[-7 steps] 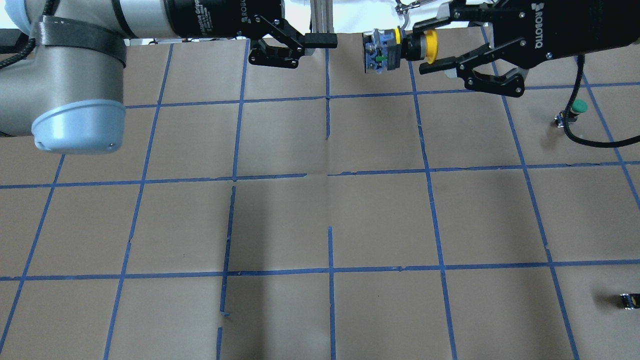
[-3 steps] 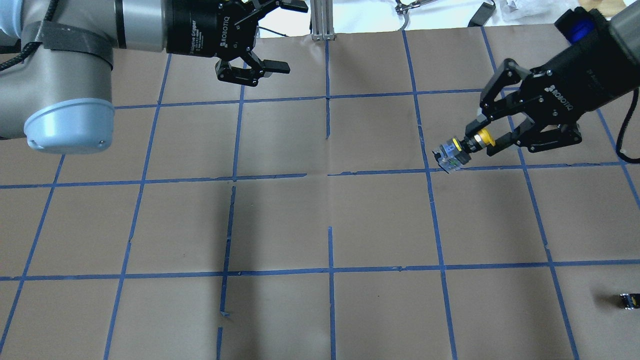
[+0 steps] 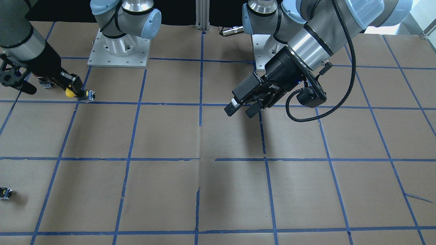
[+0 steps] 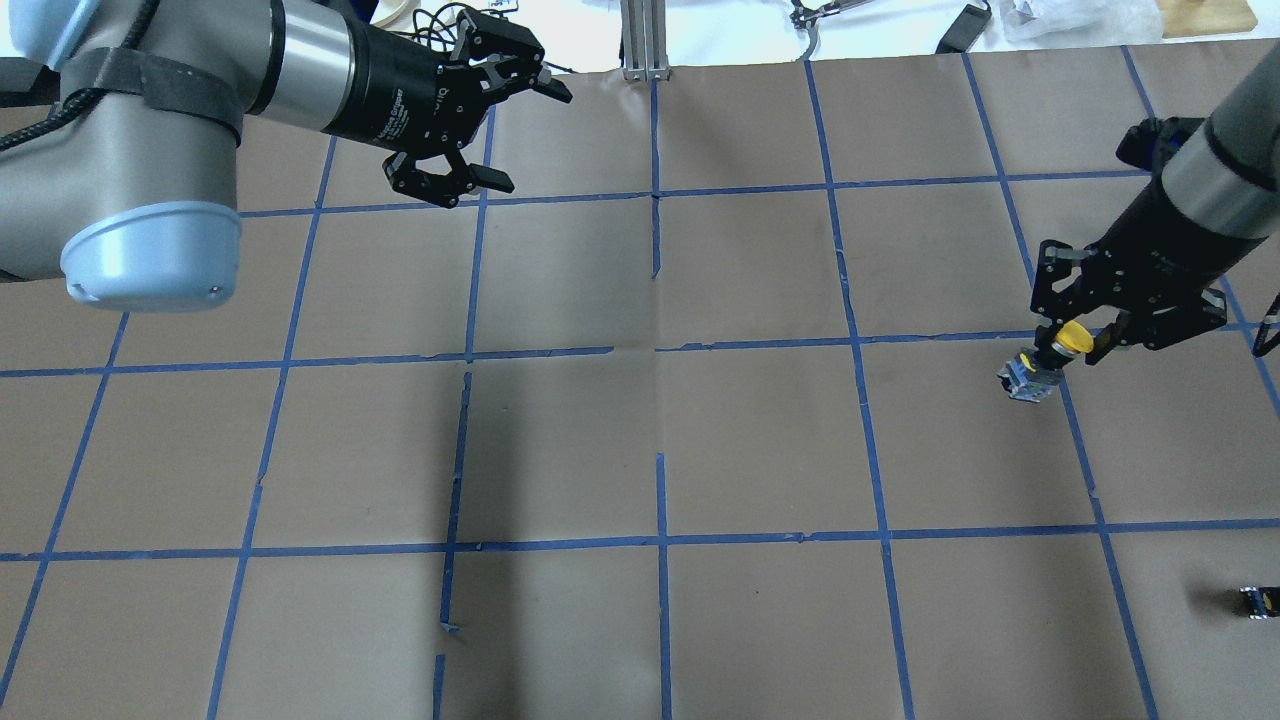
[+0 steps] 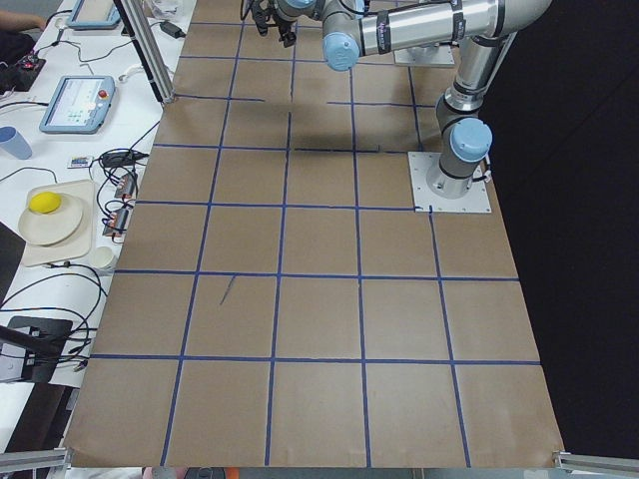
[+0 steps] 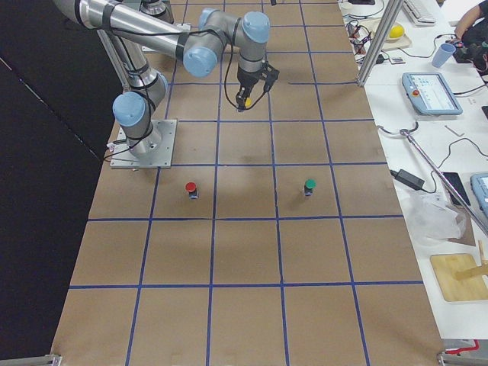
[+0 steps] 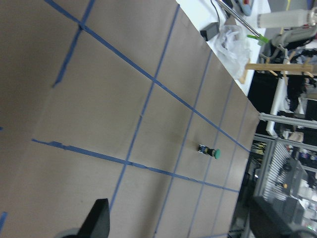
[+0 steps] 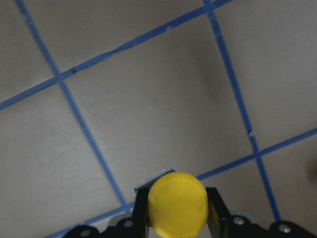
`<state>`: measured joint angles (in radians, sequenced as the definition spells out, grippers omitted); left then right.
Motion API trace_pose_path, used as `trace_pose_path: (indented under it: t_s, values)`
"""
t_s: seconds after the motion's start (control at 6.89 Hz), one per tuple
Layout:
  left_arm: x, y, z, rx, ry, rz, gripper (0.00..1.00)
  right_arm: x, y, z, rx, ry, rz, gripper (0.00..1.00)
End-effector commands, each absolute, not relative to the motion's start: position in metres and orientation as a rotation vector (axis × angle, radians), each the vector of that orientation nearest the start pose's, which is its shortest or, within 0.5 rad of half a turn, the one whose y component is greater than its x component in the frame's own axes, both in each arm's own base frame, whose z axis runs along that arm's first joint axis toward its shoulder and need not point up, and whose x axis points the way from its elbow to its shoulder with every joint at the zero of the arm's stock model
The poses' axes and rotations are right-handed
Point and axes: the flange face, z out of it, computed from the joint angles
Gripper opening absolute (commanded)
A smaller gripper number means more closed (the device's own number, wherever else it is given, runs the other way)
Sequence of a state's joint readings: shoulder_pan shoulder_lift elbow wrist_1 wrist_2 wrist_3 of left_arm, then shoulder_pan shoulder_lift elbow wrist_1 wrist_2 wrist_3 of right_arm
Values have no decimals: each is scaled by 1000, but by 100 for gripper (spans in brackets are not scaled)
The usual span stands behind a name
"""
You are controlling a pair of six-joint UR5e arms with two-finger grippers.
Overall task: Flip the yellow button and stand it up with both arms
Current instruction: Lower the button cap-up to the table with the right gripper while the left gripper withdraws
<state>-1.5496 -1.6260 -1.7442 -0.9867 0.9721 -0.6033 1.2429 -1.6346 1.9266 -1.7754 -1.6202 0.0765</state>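
Observation:
The yellow button (image 4: 1050,360) has a round yellow cap, a black collar and a grey contact block. My right gripper (image 4: 1075,343) is shut on its cap at the table's right side. The button hangs tilted, cap up, with its block well above the brown paper. It also shows in the front view (image 3: 71,92), in the right side view (image 6: 245,97) and in the right wrist view (image 8: 177,203), between two black fingers (image 8: 141,204). My left gripper (image 4: 535,140) is open and empty at the back left, also in the front view (image 3: 240,113).
A green-capped button (image 6: 309,185) and a red-capped button (image 6: 191,188) stand on the paper; the green one shows in the left wrist view (image 7: 211,152). The red one stands near the front right edge. Blue tape lines grid the brown table cover (image 4: 660,440).
My right gripper has carried the yellow button from high at the back down and to the right, turning it from sideways to cap up. My left gripper has drawn back to the left, still open.

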Motion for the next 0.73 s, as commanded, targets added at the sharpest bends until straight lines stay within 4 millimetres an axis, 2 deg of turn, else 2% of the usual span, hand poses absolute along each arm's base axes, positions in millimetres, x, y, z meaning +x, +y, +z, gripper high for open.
trace_pose_path:
  t_s: [0.0,0.15,0.44,0.58]
  values:
    - [-161,-530,443,660,-2647,249,99,-76,-492,282,698,3334,91,7]
    - [-152,-526,442,676,-2747,227,99,-110,-497,260,777,3386,108,5]
    - [-139,-522,441,580,-2933,179,99,-178,-493,246,686,3423,81,4]
    - [-135,-518,443,535,-2990,166,99,-187,-487,245,705,3411,81,4]
